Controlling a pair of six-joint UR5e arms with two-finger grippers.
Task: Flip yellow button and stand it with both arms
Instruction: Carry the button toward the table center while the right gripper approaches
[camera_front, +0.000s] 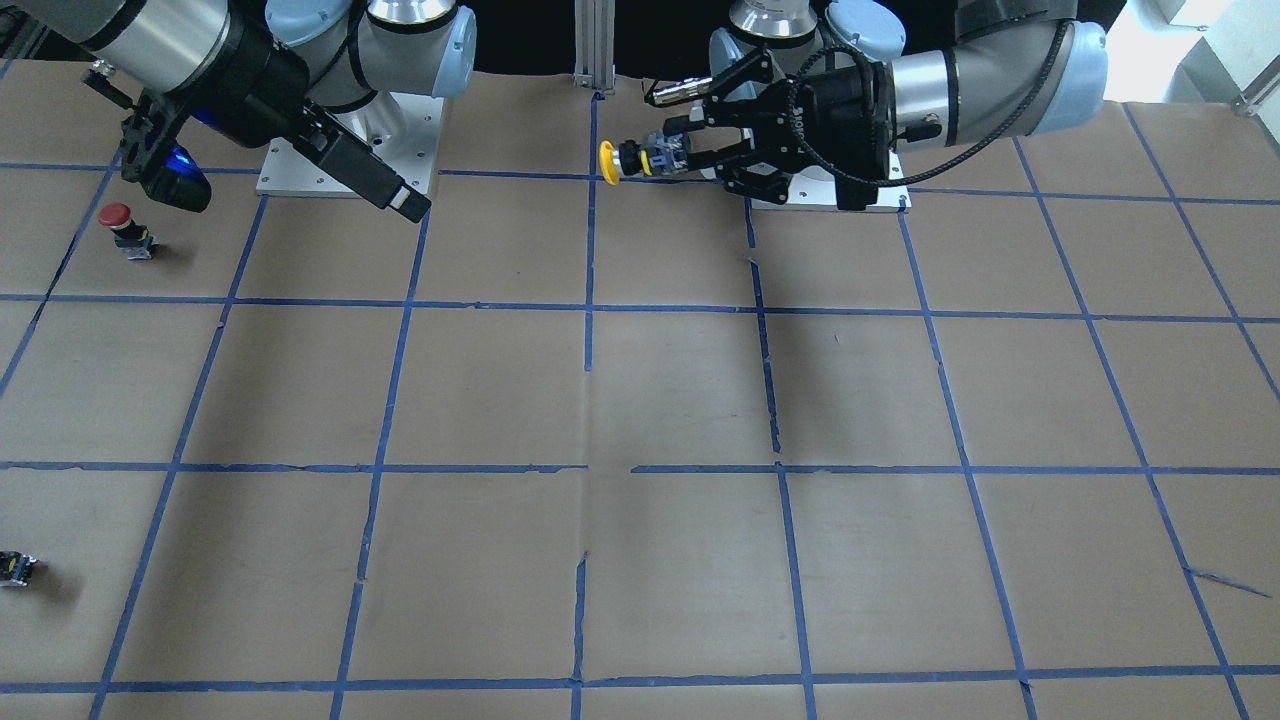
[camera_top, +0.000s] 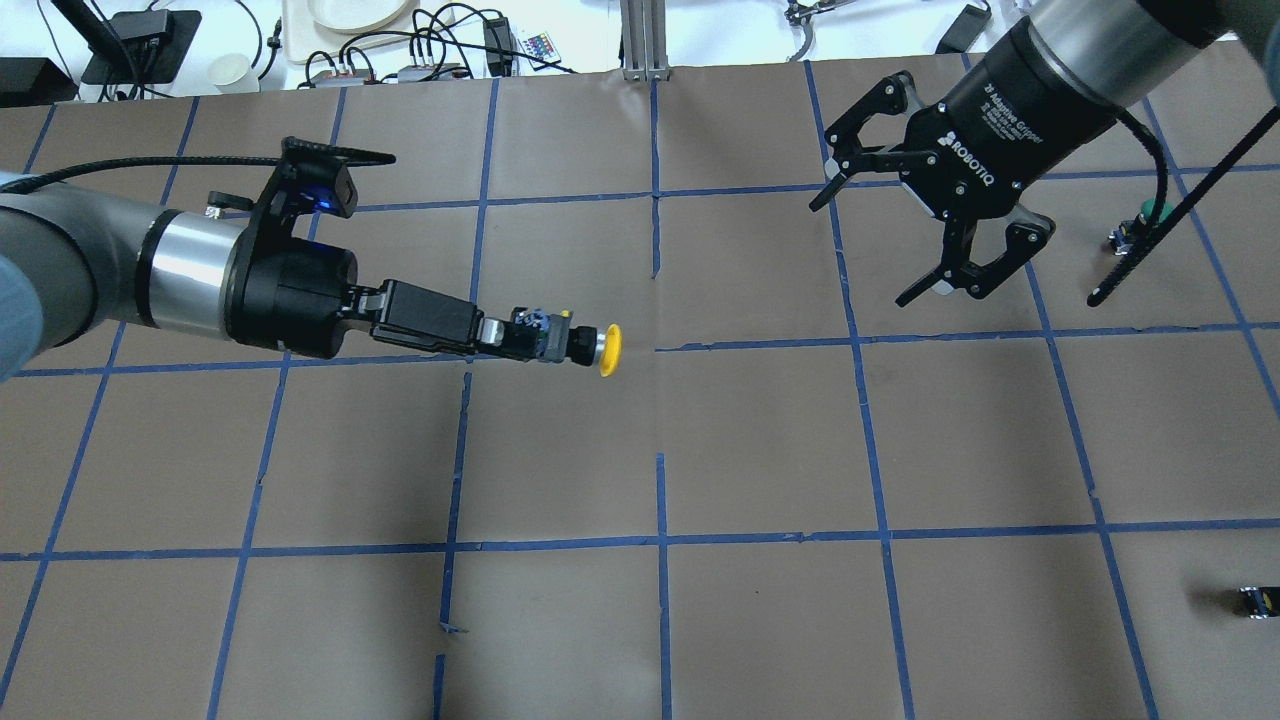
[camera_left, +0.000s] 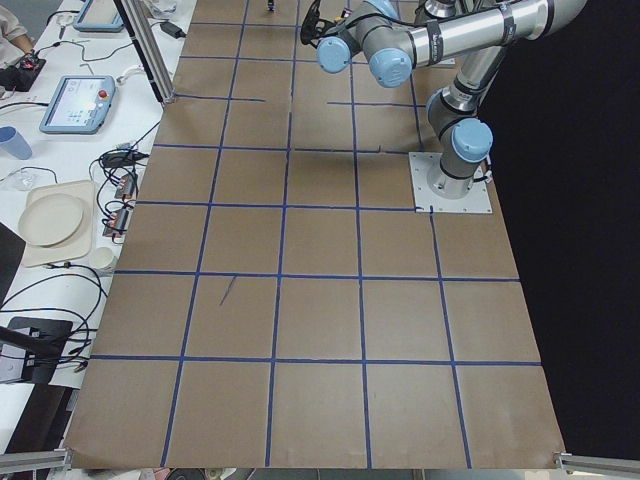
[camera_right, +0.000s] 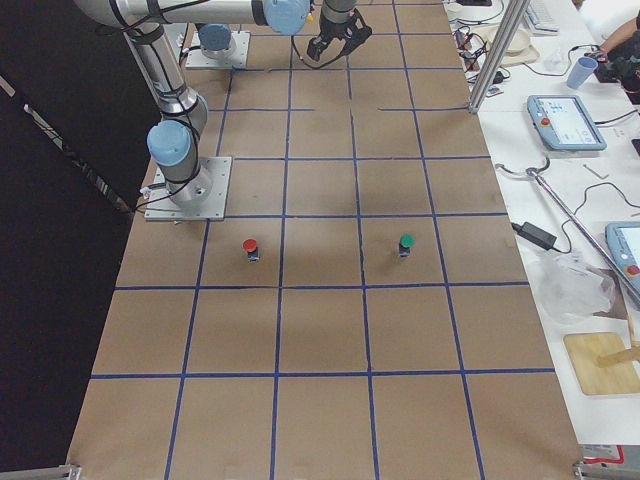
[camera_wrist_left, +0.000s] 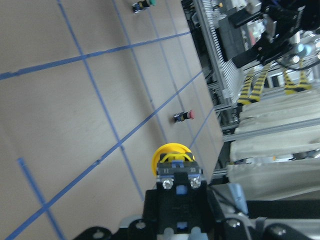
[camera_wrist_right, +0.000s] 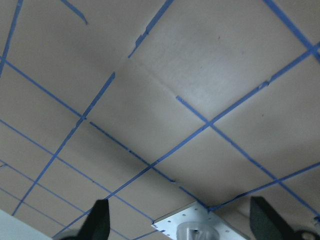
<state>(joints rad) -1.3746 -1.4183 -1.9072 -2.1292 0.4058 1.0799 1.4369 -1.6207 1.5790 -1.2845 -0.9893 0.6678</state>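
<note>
Handling guess: yellow button (camera_top: 575, 343) looks light, rigid, with slick round cap (camera_top: 610, 350), so take the squarer contact block (camera_top: 537, 334), where left gripper (camera_top: 505, 335) pinches it sideways in mid-air above table (camera_top: 760, 450), cap toward wide-open right gripper (camera_top: 862, 248), well apart.

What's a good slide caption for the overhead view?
Left gripper holds the yellow button sideways in the air; right gripper hangs open across from it.

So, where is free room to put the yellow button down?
Free: the middle squares of the table, between the left claw holding the yellow button and the open right claw. Crowded: the robot's right end, with red button, green button, black block.
</note>
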